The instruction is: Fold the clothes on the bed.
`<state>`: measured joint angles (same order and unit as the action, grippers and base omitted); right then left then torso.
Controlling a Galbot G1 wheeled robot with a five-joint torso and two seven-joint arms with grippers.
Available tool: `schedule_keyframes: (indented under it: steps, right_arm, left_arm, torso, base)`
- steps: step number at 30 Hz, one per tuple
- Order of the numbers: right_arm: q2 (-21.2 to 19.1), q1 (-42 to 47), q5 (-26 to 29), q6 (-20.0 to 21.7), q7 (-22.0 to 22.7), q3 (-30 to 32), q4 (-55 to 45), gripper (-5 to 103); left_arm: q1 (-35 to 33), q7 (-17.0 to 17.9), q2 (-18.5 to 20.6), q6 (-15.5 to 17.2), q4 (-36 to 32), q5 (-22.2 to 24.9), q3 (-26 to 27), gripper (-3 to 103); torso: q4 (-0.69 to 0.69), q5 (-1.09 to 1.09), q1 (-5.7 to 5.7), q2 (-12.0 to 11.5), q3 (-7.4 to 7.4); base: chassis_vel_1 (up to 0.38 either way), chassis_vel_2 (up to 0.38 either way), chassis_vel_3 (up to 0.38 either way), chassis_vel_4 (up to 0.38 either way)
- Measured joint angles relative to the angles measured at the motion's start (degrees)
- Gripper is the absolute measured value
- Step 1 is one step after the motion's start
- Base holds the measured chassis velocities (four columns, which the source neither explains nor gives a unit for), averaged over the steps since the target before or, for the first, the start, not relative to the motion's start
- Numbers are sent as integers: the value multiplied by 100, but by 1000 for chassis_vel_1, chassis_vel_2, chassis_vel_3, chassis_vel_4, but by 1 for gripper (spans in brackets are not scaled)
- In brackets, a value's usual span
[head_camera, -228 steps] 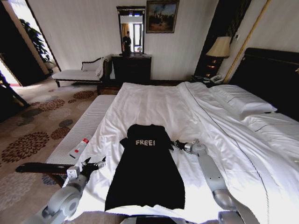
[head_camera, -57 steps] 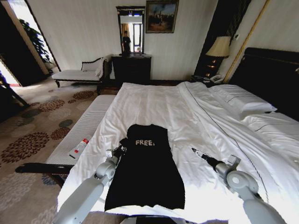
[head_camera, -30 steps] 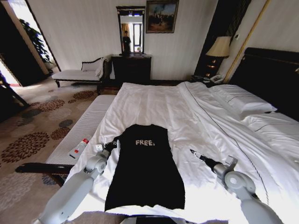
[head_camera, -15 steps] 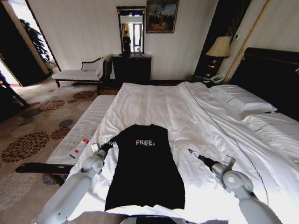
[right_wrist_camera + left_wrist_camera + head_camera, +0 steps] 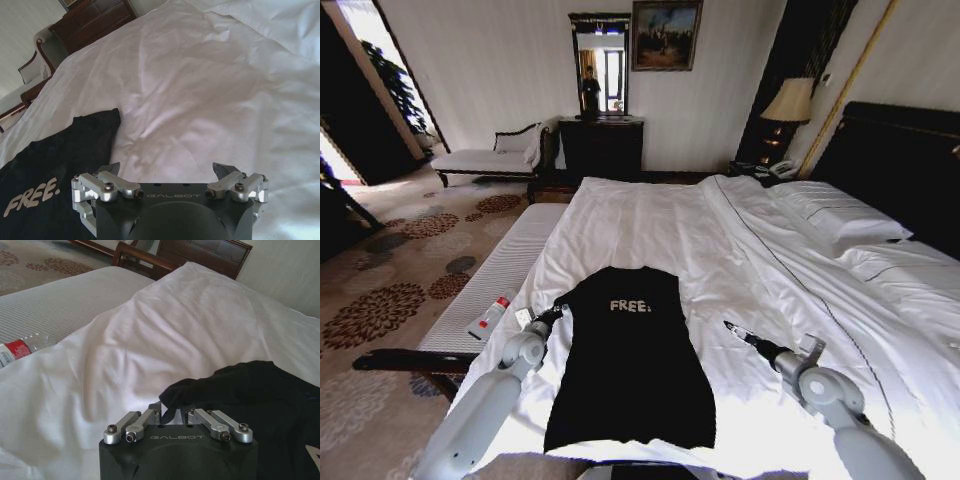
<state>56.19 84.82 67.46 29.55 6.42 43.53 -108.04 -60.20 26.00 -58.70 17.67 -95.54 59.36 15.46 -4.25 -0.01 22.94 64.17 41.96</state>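
On the white bed (image 5: pixel 650 215), seen from the head camera, the black shirt (image 5: pixel 630 365) lay flat near the foot edge, collar toward the dresser, skirt toward the robot. Against the picture from about two seconds before, the left pincer (image 5: pixel 552 313) had drawn outward from the shirt's body to its left sleeve, and the sleeve that had been bunched inward now lay pulled out to the side; a judgement only, but the garment seemed to be getting spread flat before any fold was made. The right pincer (image 5: pixel 730 327) hovered over bare sheet, apart from the shirt's right edge, having shifted only slightly in that time. White letters "FREE." (image 5: pixel 631 305) read across the chest. A plastic bottle with a red label (image 5: pixel 492 314) lay on the ribbed white bench beside the bed, its print too small to read. From the left wrist camera, the left pincer (image 5: pixel 170 413) had its fingers drawn close together on the edge of the black sleeve (image 5: pixel 200 387), apparently pinching it; "GALBOT" was embossed on its housing, and the red-labelled bottle (image 5: pixel 15 351) showed off to one side. From the right wrist camera, the right pincer (image 5: pixel 167 172) stood spread wide and empty above the sheet, "GALBOT" again on the body, with "FREE." (image 5: pixel 32 198) legible on the shirt (image 5: pixel 60 165) nearby.
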Motion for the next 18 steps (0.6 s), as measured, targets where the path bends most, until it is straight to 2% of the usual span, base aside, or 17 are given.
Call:
schedule_keyframes:
  steps: [1,5,8,10,11,12,13,14,16,17,18]
  right_arm:
    - [0,0,0,0,0,0,0,100]
    - [59,37,-71,-8,-21,-31,4,100]
    - [81,31,-97,-9,-21,-66,4,100]
    - [88,16,-103,-9,-19,-86,0,100]
    - [91,8,-104,-9,-14,-93,-8,100]
    - [91,8,-104,-9,-14,-93,-8,100]
    - [92,4,-104,-9,-9,-94,-16,100]
    - [93,2,-104,-9,-4,-94,-21,100]
    - [96,2,-102,-9,4,-83,-33,100]
    - [96,2,-102,-9,4,-83,-33,100]
    - [98,10,-97,-9,6,-54,-51,100]
  left_arm:
    - [0,0,0,0,0,0,0,23]
    - [-61,-27,79,-66,124,-115,260,44]
    - [-81,-65,122,-98,119,-168,310,49]
    - [-112,-123,154,-102,89,-254,333,60]
    - [-168,-213,193,-107,41,-411,326,66]
    - [-168,-213,193,-107,41,-411,326,66]
    - [-234,-293,240,-117,-29,-564,288,71]
    - [-310,-364,288,-124,-120,-697,242,71]
    - [-514,-484,385,-141,-349,-955,153,82]
    - [-514,-484,385,-141,-349,-955,153,82]
    - [-670,-562,462,-170,-468,-1229,112,87]
  torso:
    - [0,0,0,0,0]
    - [0,0,0,0,0]
    - [0,0,0,0,0]
    - [-1,0,0,0,0]
    - [-2,0,0,0,0]
    - [-2,0,0,0,0]
    - [-2,0,0,0,0]
    - [-1,0,0,0,0]
    - [-1,0,0,0,0]
    - [-1,0,0,0,0]
    - [-1,-1,0,0,0]
  base:
    - [0,0,0,0]
    - [0,0,0,0]
    - [0,0,0,0]
    - [0,0,0,0]
    - [0,0,0,0]
    - [0,0,0,0]
    - [0,0,0,0]
    - [0,0,0,0]
    - [0,0,0,0]
    - [0,0,0,0]
    - [0,0,0,0]
